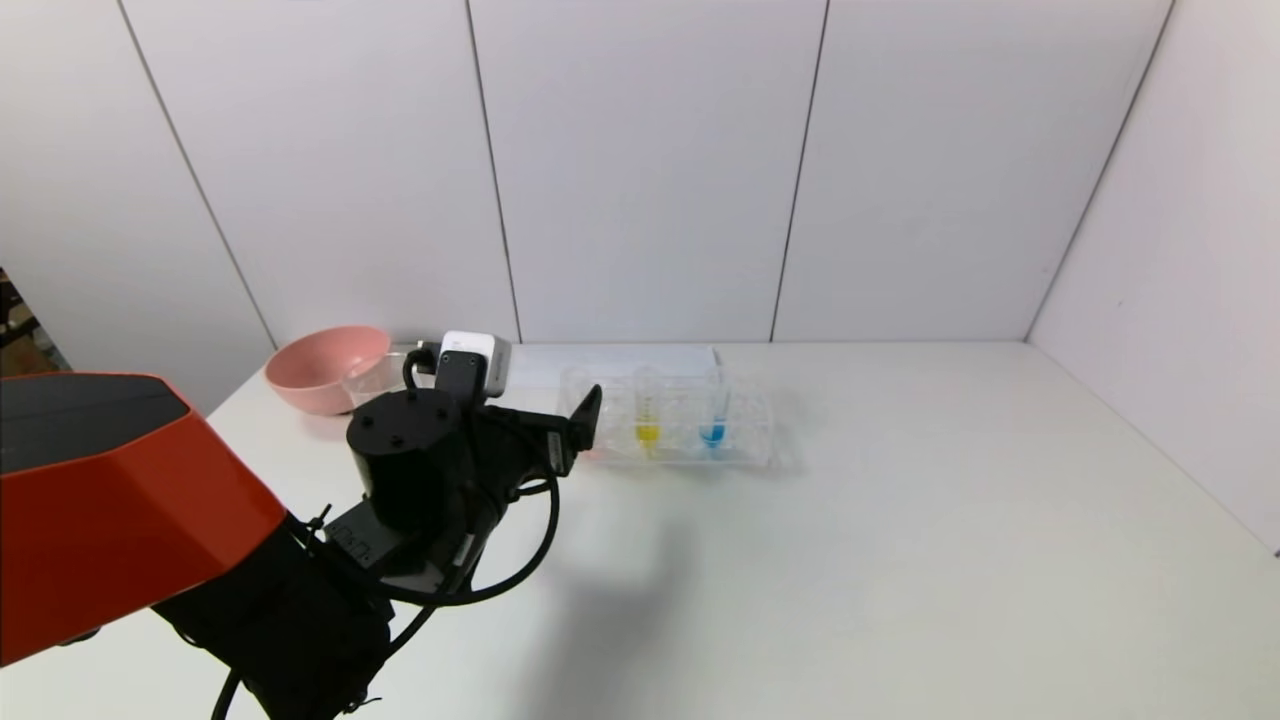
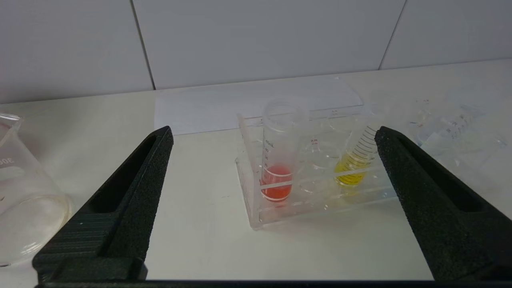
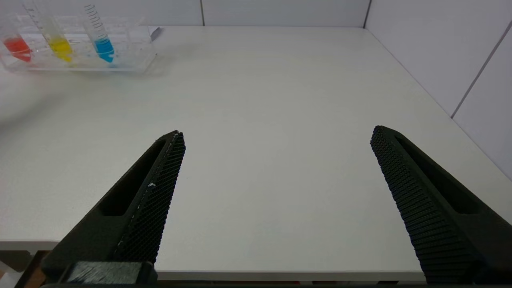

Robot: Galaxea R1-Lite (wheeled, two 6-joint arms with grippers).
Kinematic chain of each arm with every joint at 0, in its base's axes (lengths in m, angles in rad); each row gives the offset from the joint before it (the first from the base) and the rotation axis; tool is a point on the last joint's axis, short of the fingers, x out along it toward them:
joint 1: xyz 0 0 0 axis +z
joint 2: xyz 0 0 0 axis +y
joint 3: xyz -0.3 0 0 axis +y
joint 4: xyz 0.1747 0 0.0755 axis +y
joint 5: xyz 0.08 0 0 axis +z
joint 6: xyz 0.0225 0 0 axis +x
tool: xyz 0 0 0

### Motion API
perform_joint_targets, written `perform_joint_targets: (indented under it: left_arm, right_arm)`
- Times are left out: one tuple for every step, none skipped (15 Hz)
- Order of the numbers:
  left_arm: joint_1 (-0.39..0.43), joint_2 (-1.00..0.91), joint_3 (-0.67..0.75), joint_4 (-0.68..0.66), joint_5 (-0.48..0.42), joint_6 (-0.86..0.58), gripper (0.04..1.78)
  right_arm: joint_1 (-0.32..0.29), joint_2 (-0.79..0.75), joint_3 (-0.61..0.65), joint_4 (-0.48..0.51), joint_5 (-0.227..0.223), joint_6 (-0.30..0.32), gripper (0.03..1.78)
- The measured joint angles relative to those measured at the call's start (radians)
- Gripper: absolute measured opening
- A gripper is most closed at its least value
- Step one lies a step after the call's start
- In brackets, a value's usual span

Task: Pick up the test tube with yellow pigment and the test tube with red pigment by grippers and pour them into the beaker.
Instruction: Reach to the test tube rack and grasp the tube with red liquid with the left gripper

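Red-pigment test tube [image 2: 277, 160] stands upright in the clear rack [image 2: 256, 208]; left tool [image 2: 272, 136], spread wide and empty (nothing between its fingers), should advance centred, closing above the rack's top rail.

Wide bare stretch of white tabletop [image 3: 280, 120] right of the clear plastic multi-hole tube rack [image 1: 680, 425]. Crowded at the left: clear glass beaker [image 2: 24, 200] and pink round bowl [image 1: 325, 368] close together.

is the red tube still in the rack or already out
In: the slim clear red-tipped tube stands upright in the clear plastic rack.
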Motion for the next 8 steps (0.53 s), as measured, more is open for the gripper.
perform_joint_targets:
  left_arm:
    - [-0.002,0.014,-0.001,-0.002,0.004,0.000,1.76]
    - [-0.006,0.030,-0.005,-0.006,0.009,0.000,1.76]
    - [-0.007,0.043,-0.011,-0.011,0.013,0.000,1.76]
    - [-0.008,0.058,-0.016,-0.020,0.016,0.000,1.76]
    - [-0.011,0.076,-0.023,-0.033,0.017,0.000,1.76]
    - [-0.013,0.096,-0.031,-0.050,0.017,0.001,1.76]
    - [-0.014,0.113,-0.042,-0.057,0.018,0.001,1.76]
    - [-0.014,0.129,-0.053,-0.059,0.022,0.001,1.76]
  right_arm:
    - [0.000,0.000,0.000,0.000,0.000,0.000,1.70]
    - [0.000,0.000,0.000,0.000,0.000,0.000,1.70]
    - [0.000,0.000,0.000,0.000,0.000,0.000,1.70]
    - [0.000,0.000,0.000,0.000,0.000,0.000,1.70]
    - [0.000,0.000,0.000,0.000,0.000,0.000,1.70]
    - [0.000,0.000,0.000,0.000,0.000,0.000,1.70]
    - [0.000,0.000,0.000,0.000,0.000,0.000,1.70]
    - [0.000,0.000,0.000,0.000,0.000,0.000,1.70]
